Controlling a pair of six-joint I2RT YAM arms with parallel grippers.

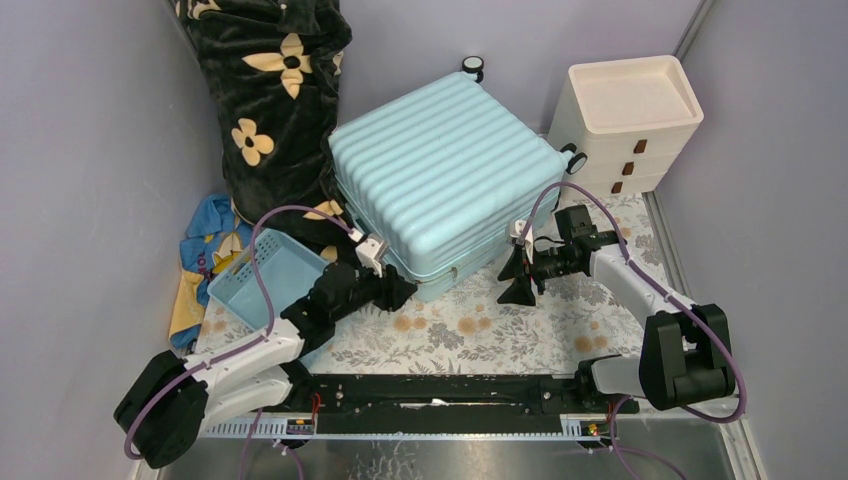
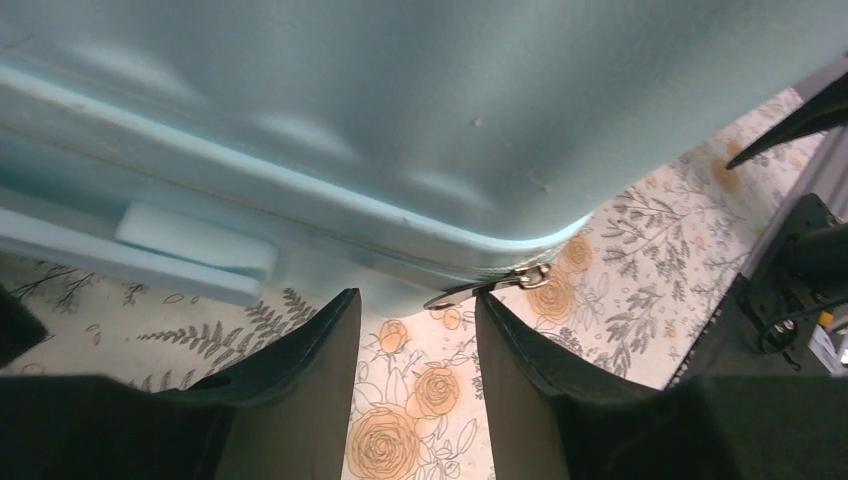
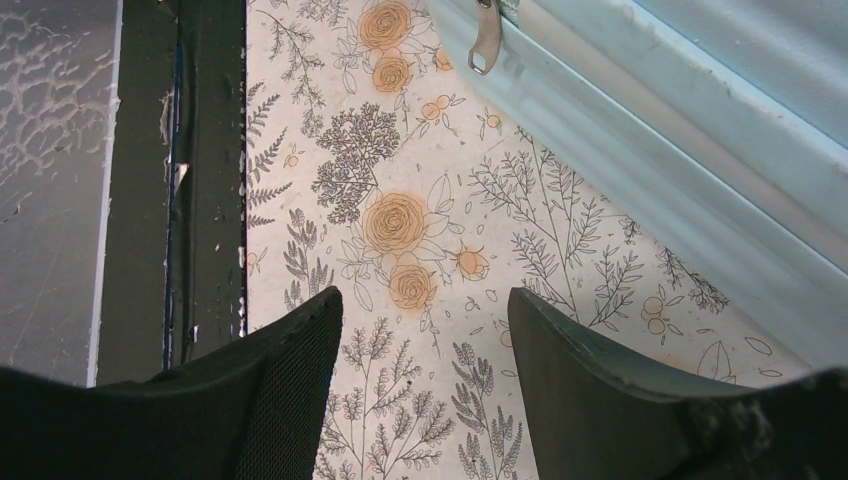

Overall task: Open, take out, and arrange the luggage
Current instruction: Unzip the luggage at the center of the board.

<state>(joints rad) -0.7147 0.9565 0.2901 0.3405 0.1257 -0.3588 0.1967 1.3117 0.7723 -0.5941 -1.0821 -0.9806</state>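
Observation:
The pale aqua ribbed suitcase (image 1: pixel 440 175) lies flat and closed on the floral cloth, wheels toward the back. My left gripper (image 1: pixel 400 288) is open at its near left side; in the left wrist view (image 2: pixel 415 300) its right fingertip touches a metal zipper pull (image 2: pixel 490 285) hanging at the shell's corner. My right gripper (image 1: pixel 520 272) is open and empty just off the suitcase's near right side. In the right wrist view (image 3: pixel 425 300) it hovers over the cloth, with the suitcase edge (image 3: pixel 640 150) and another zipper pull (image 3: pixel 485 40) ahead.
A small blue plastic basket (image 1: pixel 265 275) sits left of the left arm. A cream drawer unit (image 1: pixel 625 120) stands at back right. A black flowered blanket (image 1: pixel 275 90) is heaped at back left. Grey walls enclose both sides.

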